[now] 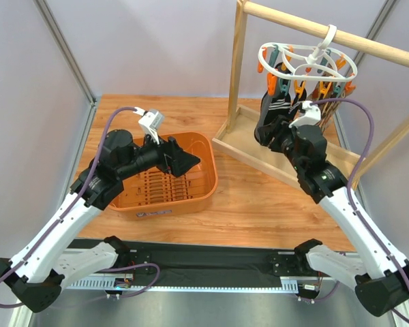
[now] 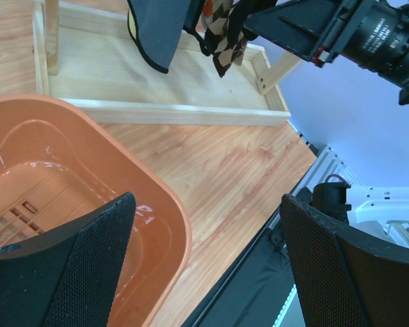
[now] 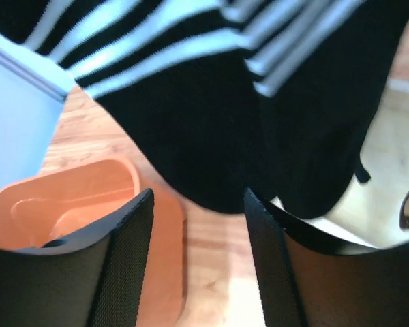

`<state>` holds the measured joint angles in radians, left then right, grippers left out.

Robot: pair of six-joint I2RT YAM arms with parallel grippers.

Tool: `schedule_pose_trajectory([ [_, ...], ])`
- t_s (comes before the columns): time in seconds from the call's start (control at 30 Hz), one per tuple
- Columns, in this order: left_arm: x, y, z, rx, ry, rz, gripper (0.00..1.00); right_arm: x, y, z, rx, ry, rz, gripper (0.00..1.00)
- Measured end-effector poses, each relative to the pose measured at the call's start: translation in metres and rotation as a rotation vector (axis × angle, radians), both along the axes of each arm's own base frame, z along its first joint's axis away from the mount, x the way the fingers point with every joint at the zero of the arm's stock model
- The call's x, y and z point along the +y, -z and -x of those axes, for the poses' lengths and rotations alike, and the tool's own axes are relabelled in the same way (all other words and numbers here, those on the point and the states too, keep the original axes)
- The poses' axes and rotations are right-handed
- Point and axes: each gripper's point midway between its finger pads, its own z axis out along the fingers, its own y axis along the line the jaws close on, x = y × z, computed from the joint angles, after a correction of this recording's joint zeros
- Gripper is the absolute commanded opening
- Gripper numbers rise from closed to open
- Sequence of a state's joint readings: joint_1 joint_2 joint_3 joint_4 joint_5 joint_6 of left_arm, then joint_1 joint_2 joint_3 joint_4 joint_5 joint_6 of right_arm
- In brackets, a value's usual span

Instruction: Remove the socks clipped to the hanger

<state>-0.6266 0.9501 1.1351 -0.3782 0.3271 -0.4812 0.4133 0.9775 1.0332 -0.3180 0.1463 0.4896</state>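
While two striped socks (image 3: pixel 184 122) hang, one basket (image 3: pixel 71 182) sits nearby.

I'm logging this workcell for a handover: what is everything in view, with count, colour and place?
table: one, wood-grain, under everything
frame: one, pale wood, far right of the table
hanger: one, white ring, hooked on the frame's top rail
clips: many, orange and teal, around the hanger
socks: several, exact count unclear; black with white stripes, brown argyle, one dark with a yellow edge; hanging from the hanger
basket: one, orange, left of the frame
left fingers: two, black, apart, above the basket
right fingers: two, black, apart, at the striped socks' lower ends
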Motion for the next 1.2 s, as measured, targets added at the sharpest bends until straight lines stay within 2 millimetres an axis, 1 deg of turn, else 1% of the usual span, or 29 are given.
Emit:
schedule_pose_trajectory([
  [0.1,0.005,-0.003,0.003,-0.009,-0.013,0.003,0.94,0.009,0.005,-0.014,-0.018,0.027,0.039,0.67],
  [0.2,0.01,-0.011,0.007,-0.031,-0.023,0.017,0.94,0.009,0.021,-0.028,-0.007,0.084,0.113,0.68],
  [0.23,0.011,-0.013,0.008,-0.038,-0.026,0.022,0.94,0.006,0.027,-0.032,0.004,0.11,0.14,0.66],
  [0.27,0.012,-0.015,0.01,-0.043,-0.027,0.025,0.94,0.003,0.032,-0.035,0.012,0.133,0.16,0.58],
  [0.33,0.014,-0.017,0.011,-0.05,-0.03,0.03,0.94,-0.005,0.04,-0.04,0.026,0.179,0.203,0.5],
  [0.37,0.014,-0.017,0.011,-0.05,-0.03,0.03,0.94,-0.007,0.043,-0.042,0.031,0.192,0.22,0.41],
  [0.4,0.014,-0.017,0.01,-0.049,-0.032,0.029,0.93,-0.01,0.044,-0.043,0.035,0.201,0.235,0.35],
  [0.43,0.014,-0.016,0.01,-0.047,-0.032,0.027,0.93,-0.01,0.044,-0.043,0.035,0.202,0.241,0.29],
  [0.47,0.013,-0.015,0.009,-0.044,-0.032,0.025,0.92,-0.01,0.044,-0.042,0.034,0.199,0.247,0.17],
  [0.53,0.011,-0.012,0.007,-0.036,-0.032,0.019,0.91,-0.007,0.04,-0.04,0.025,0.179,0.249,0.08],
  [0.57,0.01,-0.01,0.005,-0.029,-0.031,0.015,0.9,-0.006,0.038,-0.037,0.022,0.165,0.248,0.0],
  [0.67,0.003,-0.001,-0.001,-0.005,-0.019,-0.001,0.88,-0.004,0.025,-0.026,-0.002,0.126,0.229,0.0],
  [0.77,-0.006,0.009,-0.01,0.022,-0.005,-0.014,0.86,-0.004,0.004,-0.007,-0.046,0.075,0.189,0.0],
  [0.87,-0.022,0.017,-0.021,0.045,0.03,-0.013,0.84,-0.003,-0.019,0.014,-0.102,0.016,0.141,0.0],
  [0.97,-0.043,0.018,-0.033,0.062,0.088,0.014,0.81,0.002,-0.035,0.034,-0.141,-0.059,0.098,0.0],
  [1.07,-0.067,0.013,-0.042,0.069,0.162,0.08,0.8,0.012,-0.039,0.048,-0.146,-0.142,0.07,0.0],
  [1.2,-0.093,0.012,-0.048,0.095,0.251,0.162,0.8,0.026,-0.041,0.064,-0.141,-0.246,0.031,0.0],
])
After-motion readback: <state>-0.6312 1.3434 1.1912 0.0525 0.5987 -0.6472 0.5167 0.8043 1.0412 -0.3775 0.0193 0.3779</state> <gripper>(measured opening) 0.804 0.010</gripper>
